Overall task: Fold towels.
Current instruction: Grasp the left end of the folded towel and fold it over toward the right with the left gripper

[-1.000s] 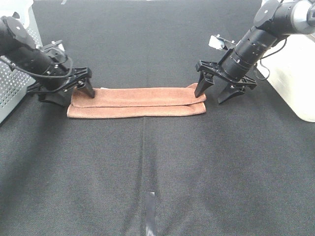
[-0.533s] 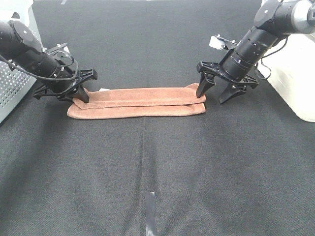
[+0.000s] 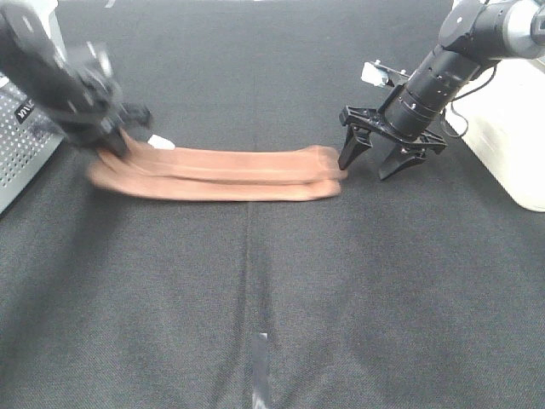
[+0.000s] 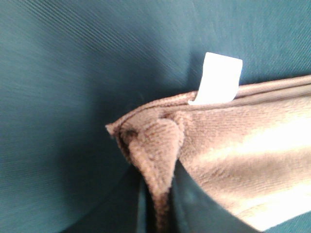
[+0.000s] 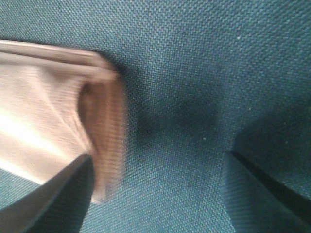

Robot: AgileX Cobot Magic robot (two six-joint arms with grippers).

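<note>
The rust-orange towel (image 3: 221,175) lies folded into a long narrow strip across the black cloth. My left gripper (image 3: 119,141) is shut on its left end and holds that end a little off the cloth; it is blurred. In the left wrist view the towel corner (image 4: 155,141) is pinched between my fingers, with the white tag (image 4: 218,80) just beyond. My right gripper (image 3: 373,162) is open at the towel's right end, with one finger (image 3: 347,158) at the towel's edge. In the right wrist view the towel end (image 5: 58,116) lies beside one finger (image 5: 58,194), and nothing is between the jaws.
A white perforated bin (image 3: 21,145) stands at the left edge behind my left arm. A white box (image 3: 511,128) stands at the right edge. A short strip of tape (image 3: 260,366) lies on the black cloth (image 3: 255,281) near the front.
My left gripper has closed on the towel's left end and pulled it up and to the left. The strip has slid slightly left. My right gripper has stayed open and barely moved.
</note>
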